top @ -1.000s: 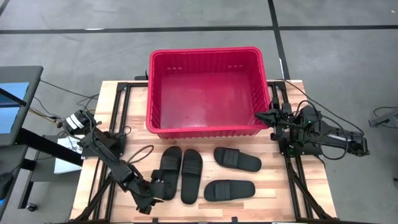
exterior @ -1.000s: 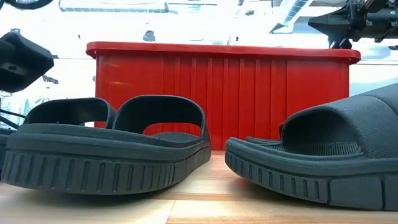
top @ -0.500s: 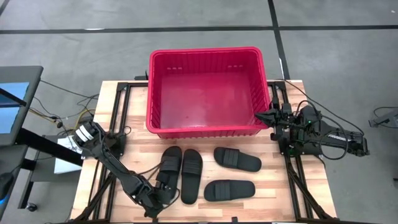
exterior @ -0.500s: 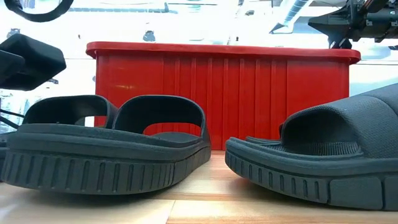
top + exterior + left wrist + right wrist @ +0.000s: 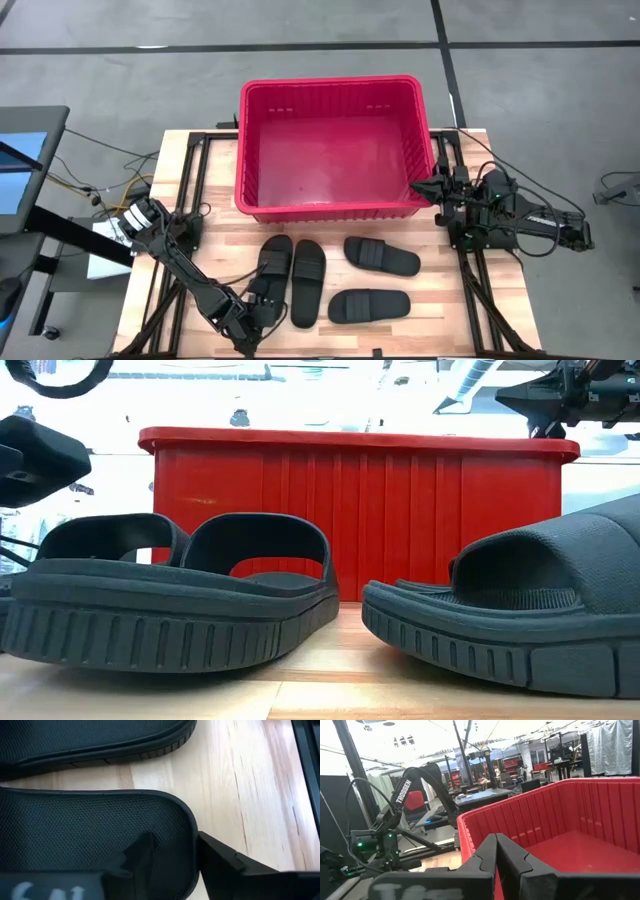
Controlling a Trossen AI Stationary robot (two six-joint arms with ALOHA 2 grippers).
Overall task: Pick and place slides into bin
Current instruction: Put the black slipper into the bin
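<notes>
Four black slides lie sole-down on the wooden table in front of the red bin [image 5: 335, 150]: two side by side [image 5: 272, 272] [image 5: 308, 282] and two further right [image 5: 382, 256] [image 5: 368, 305]. My left gripper [image 5: 260, 305] is open at the near end of the leftmost slide [image 5: 90, 830]. One finger [image 5: 142, 852] is over the footbed and the other [image 5: 220, 862] is outside the sole's edge. My right gripper [image 5: 418, 187] is shut and empty, in the air beside the bin's right front corner [image 5: 470, 827]. My left gripper straddles the rounded near end of the leftmost slide's sole edge [image 5: 192, 845], coming low from the table's near left. I cannot tell whether either finger touches the slide. The slide lies flat on the table.
The bin takes up the far middle of the table. Black frame rails [image 5: 190, 200] run along the table's left and right sides. In the low view the slides [image 5: 180, 610] [image 5: 520, 610] stand in front of the bin wall [image 5: 350, 510]. Bare wood [image 5: 440, 320] shows at the near right.
My left gripper has moved toward the table's right, in to the near end of the leftmost slide. The slides and my right arm have stayed put.
</notes>
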